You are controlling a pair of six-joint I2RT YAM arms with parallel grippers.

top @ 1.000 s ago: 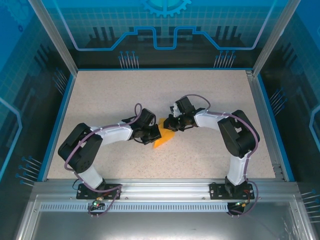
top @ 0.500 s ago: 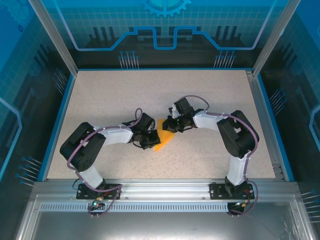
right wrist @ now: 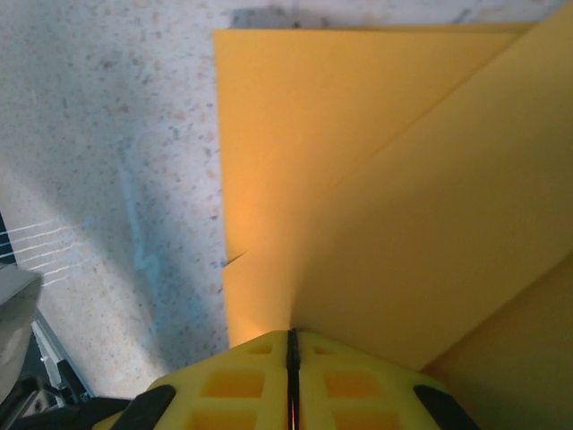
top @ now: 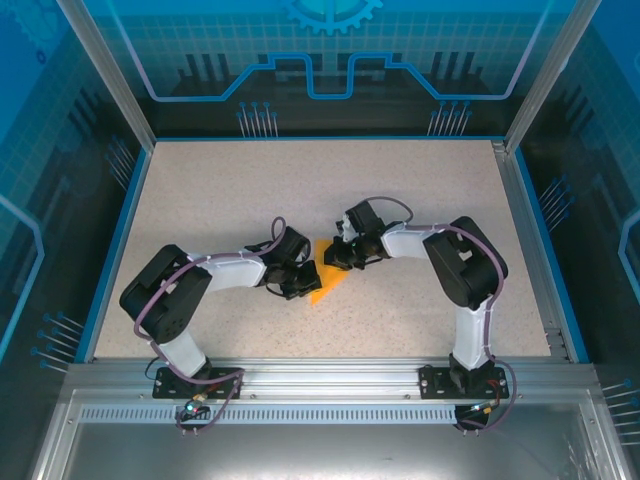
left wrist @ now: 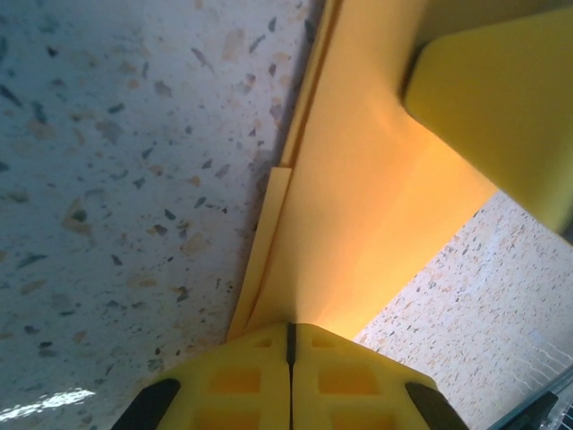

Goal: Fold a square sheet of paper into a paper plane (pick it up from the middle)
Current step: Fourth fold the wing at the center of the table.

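1. Seen from above, 2 robot arms reach inward over a speckled pale bench (top: 230, 190) and meet near its middle, inside a blue-walled enclosure
2. The orange sheet of paper (top: 328, 282) lies flat on the bench between the 2 arm tips, already folded into a small angular shape with a point towards the near edge
3. The left pincer (top: 303, 283) sits at the left edge of the paper, and the right pincer (top: 333, 262) sits at its far upper edge, so the 2 are close together with the paper between them
4. In the left wrist view, the left pincer (left wrist: 290, 345) has its yellow fingers pressed together, with a thin dark seam between them, and the tips touch the paper (left wrist: 358, 206)
5. That view shows stacked folded layers along the paper's left edge, lying on the bench (left wrist: 134, 179); a yellow finger of the right pincer reaches onto the paper at the upper right
6. In the right wrist view, the right pincer (right wrist: 290, 349) is also pressed together, its tips against the paper (right wrist: 358, 179) where a slanting fold line runs up to the right
7. Whether either pincer nips a layer of paper between its tips cannot be told
8. Bare bench (right wrist: 107, 134) shows to the left of the paper in the right wrist view
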